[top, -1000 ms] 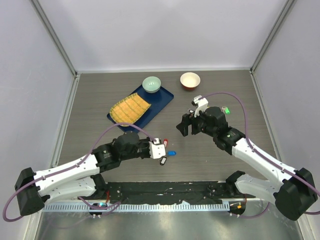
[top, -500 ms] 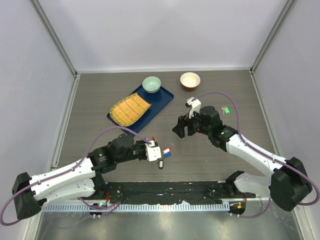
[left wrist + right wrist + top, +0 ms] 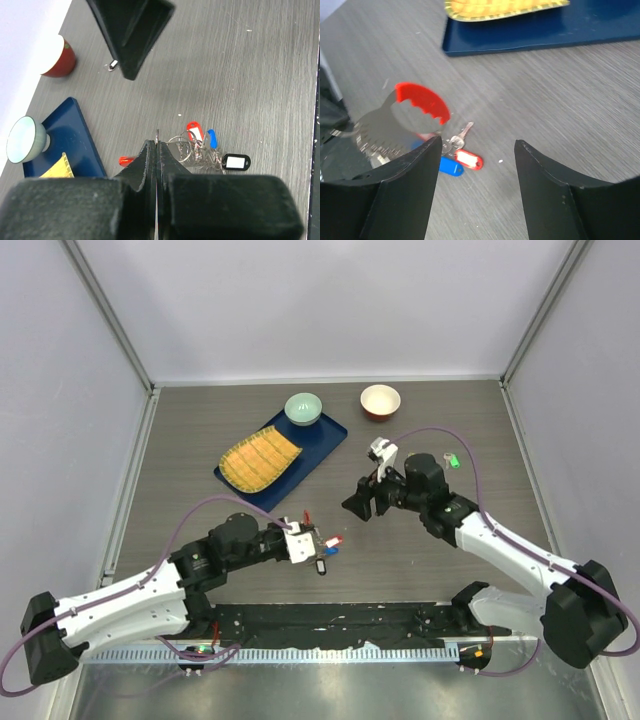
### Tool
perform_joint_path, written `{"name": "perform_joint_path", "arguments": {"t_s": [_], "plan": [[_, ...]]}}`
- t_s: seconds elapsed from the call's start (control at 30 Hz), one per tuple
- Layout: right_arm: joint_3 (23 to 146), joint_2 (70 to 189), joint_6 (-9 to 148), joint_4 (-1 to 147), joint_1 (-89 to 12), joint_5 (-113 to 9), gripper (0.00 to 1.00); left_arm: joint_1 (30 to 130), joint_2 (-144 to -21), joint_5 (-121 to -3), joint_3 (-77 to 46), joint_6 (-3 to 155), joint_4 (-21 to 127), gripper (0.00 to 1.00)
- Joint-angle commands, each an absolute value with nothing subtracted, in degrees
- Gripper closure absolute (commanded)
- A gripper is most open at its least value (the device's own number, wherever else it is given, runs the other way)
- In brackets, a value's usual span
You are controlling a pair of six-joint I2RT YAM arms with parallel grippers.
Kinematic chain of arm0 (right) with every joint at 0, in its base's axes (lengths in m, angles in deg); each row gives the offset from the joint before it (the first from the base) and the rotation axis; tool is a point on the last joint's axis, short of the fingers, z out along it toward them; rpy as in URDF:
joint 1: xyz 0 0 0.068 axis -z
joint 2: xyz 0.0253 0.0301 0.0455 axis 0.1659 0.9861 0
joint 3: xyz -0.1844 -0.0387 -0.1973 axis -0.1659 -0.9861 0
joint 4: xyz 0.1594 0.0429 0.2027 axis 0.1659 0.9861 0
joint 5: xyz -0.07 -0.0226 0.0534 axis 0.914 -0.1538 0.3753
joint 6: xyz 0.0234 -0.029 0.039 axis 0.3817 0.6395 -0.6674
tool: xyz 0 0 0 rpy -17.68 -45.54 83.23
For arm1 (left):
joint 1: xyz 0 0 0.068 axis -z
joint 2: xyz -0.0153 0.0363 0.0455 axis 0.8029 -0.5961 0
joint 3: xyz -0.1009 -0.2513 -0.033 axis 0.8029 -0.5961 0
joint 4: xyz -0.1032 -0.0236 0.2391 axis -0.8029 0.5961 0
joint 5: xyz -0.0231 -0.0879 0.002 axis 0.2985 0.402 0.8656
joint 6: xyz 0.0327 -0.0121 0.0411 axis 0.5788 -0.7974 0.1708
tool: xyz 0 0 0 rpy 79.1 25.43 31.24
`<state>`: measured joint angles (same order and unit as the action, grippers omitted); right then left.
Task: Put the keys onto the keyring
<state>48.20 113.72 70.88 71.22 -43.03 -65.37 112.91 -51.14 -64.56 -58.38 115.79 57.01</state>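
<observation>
The left gripper point(image 3: 157, 145) pinches the thin metal edge of the keyring point(image 3: 197, 145) — closed right down on it. The right gripper point(image 3: 477, 145) hangs just beyond, jaws spread wide, holding nothing.

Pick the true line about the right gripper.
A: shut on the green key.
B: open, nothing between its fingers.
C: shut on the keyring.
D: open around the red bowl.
B: in the right wrist view the right gripper has its fingers wide apart with nothing gripped between them, and the green key lies on the table beside that arm.
</observation>
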Motion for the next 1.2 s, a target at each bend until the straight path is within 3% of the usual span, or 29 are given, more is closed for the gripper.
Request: {"name": "perform_joint_path", "arguments": {"t_s": [0.0,0.27,0.63,0.67,0.87,1.17], "plan": [[43.4,107.5,74.0,60.4,-42.9,-78.1,0.36,113.2,-49.6,-66.2,-59.3,113.8,48.4,1.00],[39.6,106.8,76.2,53.2,-44.1,-90.9,0.49,113.2,-51.0,-62.8,-59.2,113.1,47.8,1.00],[40.4,107.9,84.2,52.7,-48.4,-90.8,0.52,113.2,-52.0,-59.7,-58.2,112.8,48.1,1.00],[40.4,108.2,84.6,52.8,-48.8,-91.1,0.57,113.2,-52.1,-59.6,-58.3,112.7,47.8,1.00],[41.1,109.6,86.0,53.4,-50.1,-92.7,0.63,113.2,-52.4,-58.6,-58.3,111.8,46.9,1.00],[41.6,110.5,86.6,53.1,-51.2,-92.5,0.64,113.2,-53.1,-56.8,-58.2,110.4,45.2,1.00]]}}
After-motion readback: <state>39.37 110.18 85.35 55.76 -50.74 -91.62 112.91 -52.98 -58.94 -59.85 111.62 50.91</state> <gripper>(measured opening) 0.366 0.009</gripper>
